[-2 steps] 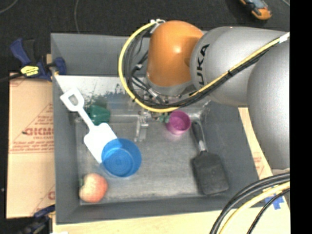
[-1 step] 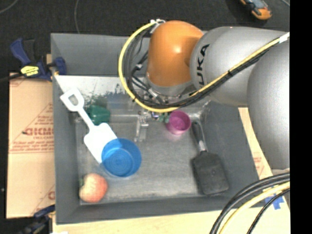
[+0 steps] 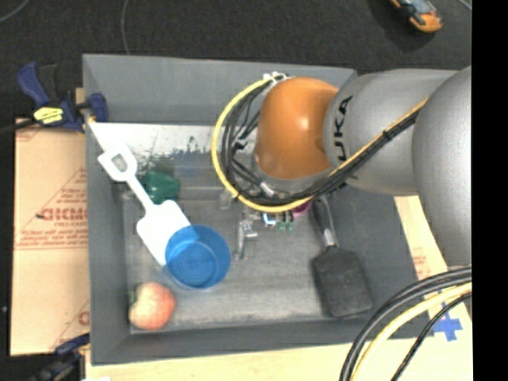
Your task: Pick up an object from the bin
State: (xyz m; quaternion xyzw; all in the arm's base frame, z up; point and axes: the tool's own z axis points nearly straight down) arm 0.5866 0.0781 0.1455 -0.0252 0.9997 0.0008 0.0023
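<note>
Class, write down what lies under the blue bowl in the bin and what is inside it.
The blue bowl rests over one corner of the blade of the white spatula. Inside it, just its own blue floor shows. How far the blade runs beneath it is covered.

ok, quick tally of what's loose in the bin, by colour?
White: 1, scoop
Blue: 1, round cup
Green: 1, small lump
Red-yellow: 1, fruit
Black: 1, flat-headed tool
Total: 5. A purple bit under the arm is too hidden to count.
</note>
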